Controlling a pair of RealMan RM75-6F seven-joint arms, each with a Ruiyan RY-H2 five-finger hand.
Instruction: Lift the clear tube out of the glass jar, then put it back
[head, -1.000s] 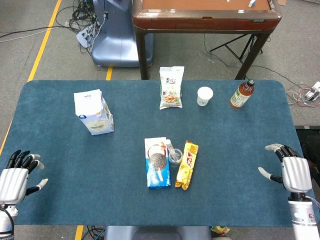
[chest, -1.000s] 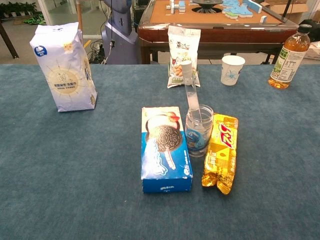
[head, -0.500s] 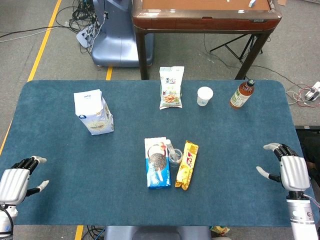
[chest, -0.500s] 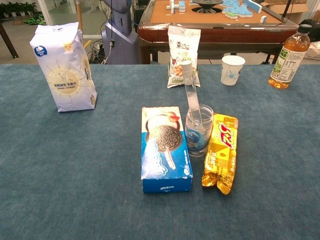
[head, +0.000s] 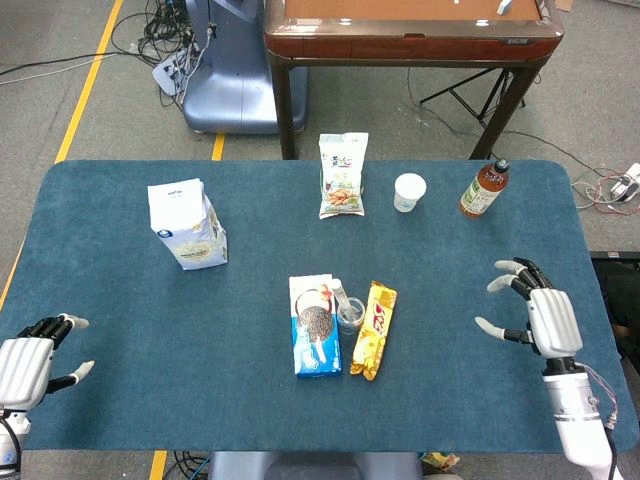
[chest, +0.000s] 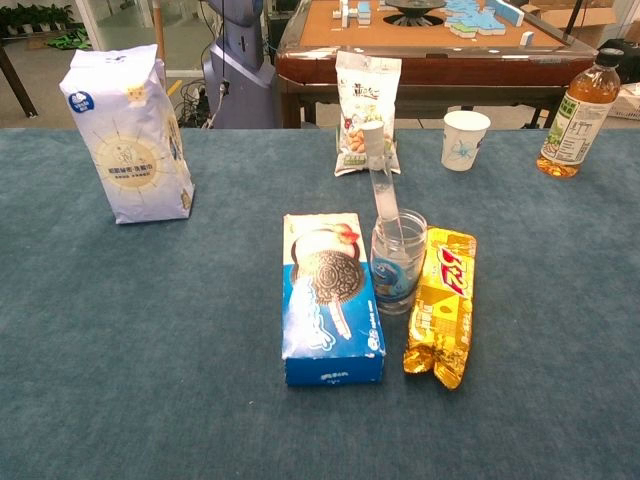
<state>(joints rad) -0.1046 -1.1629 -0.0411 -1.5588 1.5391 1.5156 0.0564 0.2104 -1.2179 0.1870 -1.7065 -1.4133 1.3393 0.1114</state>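
Leaning in the jar (chest: 398, 262), the light, slippery tube (chest: 380, 175) is best pinched near its top by the spread, empty right hand (head: 535, 313).

Beyond the blue tabletop (head: 120, 300) we see grey floor (head: 80, 60) with a yellow line (head: 88, 85), tangled cables (head: 160, 40), and a brown wooden table (head: 410, 40).

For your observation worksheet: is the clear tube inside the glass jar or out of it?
Inside. The clear tube stands tilted in the glass jar, its upper end leaning out over the rim.
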